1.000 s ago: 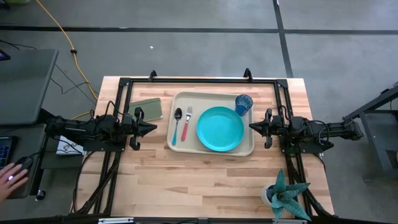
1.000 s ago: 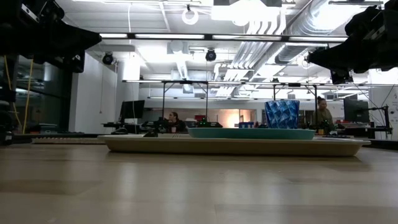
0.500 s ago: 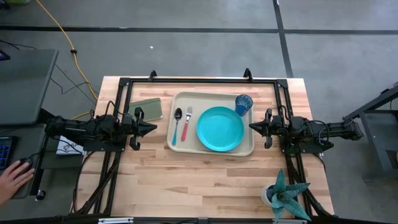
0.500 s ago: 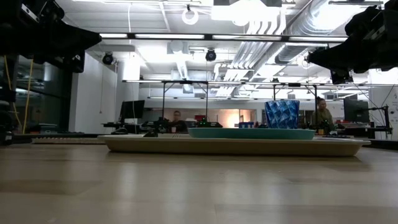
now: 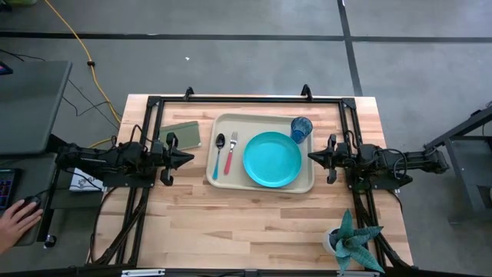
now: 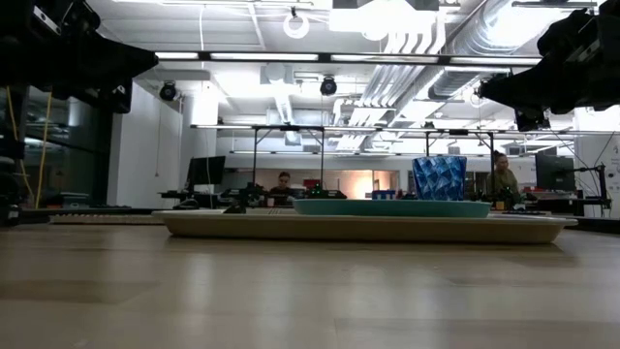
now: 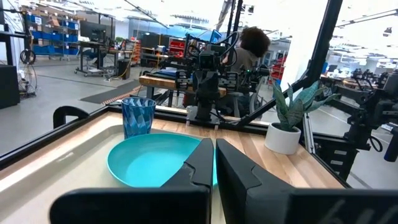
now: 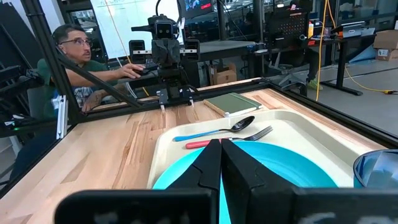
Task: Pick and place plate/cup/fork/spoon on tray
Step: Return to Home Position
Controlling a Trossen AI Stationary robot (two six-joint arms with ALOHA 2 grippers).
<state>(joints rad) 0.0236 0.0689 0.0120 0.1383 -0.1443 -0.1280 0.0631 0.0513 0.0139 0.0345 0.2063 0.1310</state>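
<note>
The beige tray lies on the table's far middle. On it lie the turquoise plate, the blue cup at its far right corner, and the blue-handled spoon beside the red-handled fork at its left. My left gripper is shut and empty, left of the tray. My right gripper is shut and empty, right of the tray. Both hang above the table. The plate and cup also show in the left wrist view, the spoon and fork in the right wrist view.
An olive-green flat rectangle lies left of the tray's far end. A white pot with a spiky green plant stands at the near right corner. A person's hand rests beyond the table's left edge. Bare wood spans the table's near half.
</note>
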